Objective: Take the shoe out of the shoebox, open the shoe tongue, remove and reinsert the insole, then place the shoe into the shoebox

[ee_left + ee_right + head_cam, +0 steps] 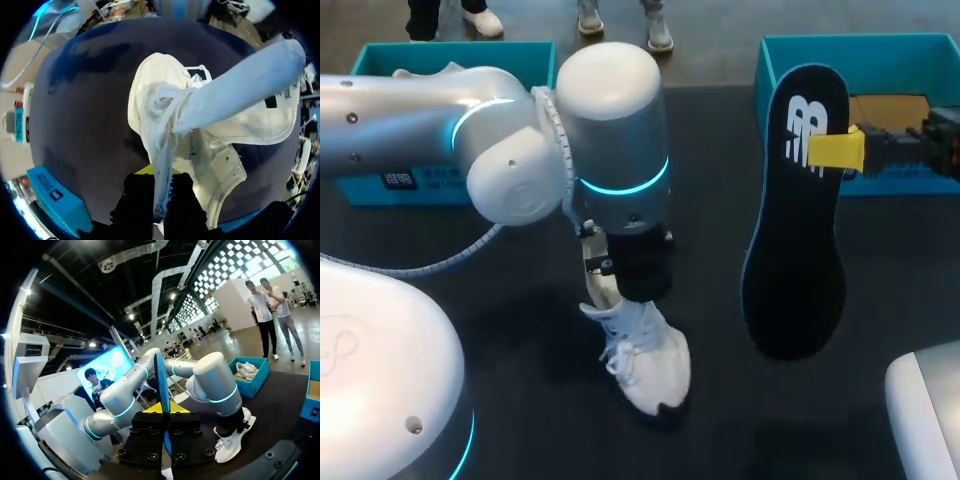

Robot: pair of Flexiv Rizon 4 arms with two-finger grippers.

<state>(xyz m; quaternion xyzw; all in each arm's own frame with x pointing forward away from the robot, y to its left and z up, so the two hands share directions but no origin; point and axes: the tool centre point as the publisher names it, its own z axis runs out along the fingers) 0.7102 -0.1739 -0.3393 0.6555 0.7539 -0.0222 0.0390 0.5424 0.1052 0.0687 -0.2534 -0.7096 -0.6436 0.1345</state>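
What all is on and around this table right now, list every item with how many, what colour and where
shoe: one, white, on the table below the left arm's wrist
insole: one, black with a blue edge and white print, held upright above the table's right half
left box: one, teal, far left edge of the table
second shoe: white, inside the left box
right box: one, teal, far right edge, with brown cardboard inside
table: one, black
left gripper: one, black with yellow tips, shut on a white strip of the shoe
right gripper: one, black with yellow tips, shut on the insole
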